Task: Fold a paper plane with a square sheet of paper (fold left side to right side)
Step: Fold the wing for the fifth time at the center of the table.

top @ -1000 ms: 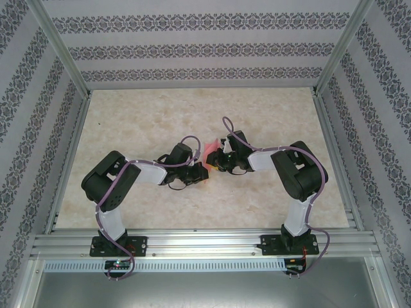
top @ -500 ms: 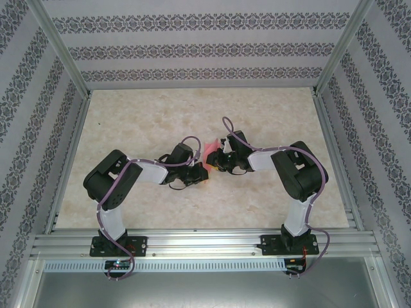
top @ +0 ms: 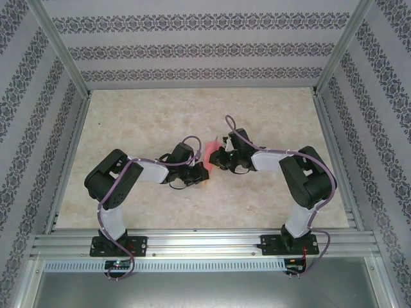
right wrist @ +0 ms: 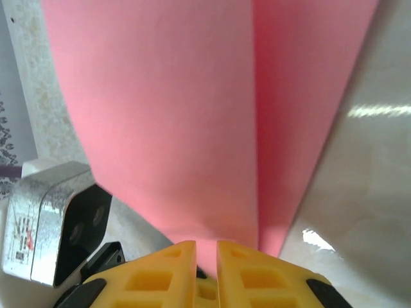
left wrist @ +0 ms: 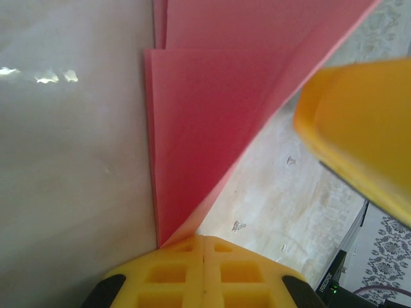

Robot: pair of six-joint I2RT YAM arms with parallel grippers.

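Looking at the pink paper (left wrist: 205, 128): folded into overlapping layers with crisp straight edges, tapering to a point, sitting near the middle of the table (top: 148, 115) between the two grippers. Cannot tell whether lifted or resting on the surface. Treat as near weightless, thin and floppy away from the folds, stiffer along the creases. Smooth, so likely to slide out of a light pinch. Easy to dent, mis-crease or tear if pulled from both ends. Best taken where layers stack close to a crease, not at a single loose flap. Pinched at the tapered tip by the left gripper (left wrist: 203, 249), yellow fingers pressed flat together, no gap. Right gripper beside the paper's right edge, near the left gripper, fingers narrow with only a slit left and paper lying beyond the fingers; not clamped on it. From above, both wrists nose to nose with pink poking out between. Judging the folding as under way; cannot tell how many folds remain. Keep tension low, move both ends together.
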